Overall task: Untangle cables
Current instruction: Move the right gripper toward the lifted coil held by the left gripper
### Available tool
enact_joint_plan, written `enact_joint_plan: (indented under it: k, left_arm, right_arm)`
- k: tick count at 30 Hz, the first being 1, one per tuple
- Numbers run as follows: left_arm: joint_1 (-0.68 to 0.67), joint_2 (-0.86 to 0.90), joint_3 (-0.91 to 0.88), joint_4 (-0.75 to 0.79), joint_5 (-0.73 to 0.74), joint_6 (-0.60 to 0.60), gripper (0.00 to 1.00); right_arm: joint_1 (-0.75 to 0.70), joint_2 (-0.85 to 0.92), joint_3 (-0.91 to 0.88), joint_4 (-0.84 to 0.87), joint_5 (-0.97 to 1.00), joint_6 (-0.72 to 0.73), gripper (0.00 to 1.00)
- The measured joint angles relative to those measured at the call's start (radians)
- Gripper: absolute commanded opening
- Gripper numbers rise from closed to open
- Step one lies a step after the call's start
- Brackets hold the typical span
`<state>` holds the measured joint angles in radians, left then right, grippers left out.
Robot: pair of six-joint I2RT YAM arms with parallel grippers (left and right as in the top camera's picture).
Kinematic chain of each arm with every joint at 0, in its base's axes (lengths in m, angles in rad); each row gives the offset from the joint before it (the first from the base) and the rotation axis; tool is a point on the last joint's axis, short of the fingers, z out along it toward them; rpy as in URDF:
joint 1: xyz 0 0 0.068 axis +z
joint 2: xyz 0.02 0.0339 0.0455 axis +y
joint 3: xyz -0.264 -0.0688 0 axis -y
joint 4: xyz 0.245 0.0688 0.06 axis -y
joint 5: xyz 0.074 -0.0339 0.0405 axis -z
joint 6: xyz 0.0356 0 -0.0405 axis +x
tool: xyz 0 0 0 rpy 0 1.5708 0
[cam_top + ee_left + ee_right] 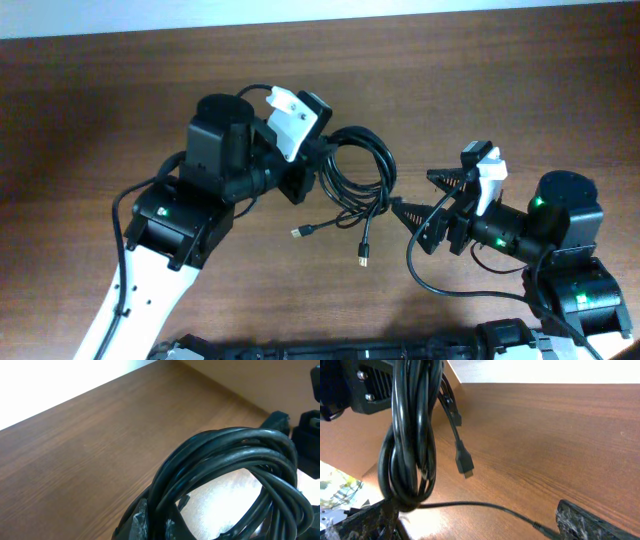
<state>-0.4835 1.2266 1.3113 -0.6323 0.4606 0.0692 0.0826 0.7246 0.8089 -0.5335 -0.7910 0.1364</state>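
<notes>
overhead view: a wooden table (120, 90) with an arm at each side; the cables (358, 170) sit between the arms, near the table's middle.
cables: thin black cords wound together in one coil of several loops, with loose tails running out below it.
plug ends: one plug (298, 232) and a second plug (362, 262) show below the coil, apart from each other.
left gripper (318, 158): clamped on the left side of the coil; the left wrist view shows the loops (225, 455) rising from between its fingers (136, 521).
lift: the right wrist view shows the coil (410, 445) hanging from the left gripper, with a dangling plug (465, 466) above the wood and one tail sticking out in the air.
right gripper (422, 196): jaws spread wide, holding nothing, just right of the coil and pointed at it.
done: judged as the first hold only; the coil is gripped and raised, and no cord is separated.
left: all of the untangling; the loops need drawing apart and each cord laying out on its own.
cord count: cannot tell.
</notes>
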Motion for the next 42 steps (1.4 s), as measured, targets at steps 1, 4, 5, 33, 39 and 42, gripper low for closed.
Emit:
enact_joint_plan:
  k: [1, 4, 5, 33, 39, 42]
  left_arm:
    - [-0.011, 0.000, 0.000, 0.002, 0.000, 0.000, 0.00]
    - [-0.046, 0.000, 0.000, 0.014, -0.004, 0.000, 0.00]
    - [-0.055, 0.001, 0.000, 0.018, -0.006, 0.000, 0.00]
    - [-0.196, 0.026, 0.003, -0.079, 0.076, 0.300, 0.00]
    - [-0.196, 0.026, 0.003, -0.086, 0.080, 0.321, 0.00]
    - [-0.197, 0.026, 0.003, -0.086, 0.051, 0.325, 0.00]
  right_arm:
    - [0.000, 0.000, 0.000, 0.007, -0.001, -0.002, 1.00]
    - [0.000, 0.000, 0.001, 0.012, -0.006, -0.002, 1.00]
    - [0.000, -0.002, 0.001, 0.014, -0.008, -0.004, 1.00]
    - [0.000, -0.002, 0.003, -0.016, 0.402, -0.013, 0.99]
    - [0.000, -0.002, 0.003, -0.017, 0.432, -0.006, 1.00]
    - [0.000, -0.002, 0.003, -0.017, 0.429, 0.002, 1.00]
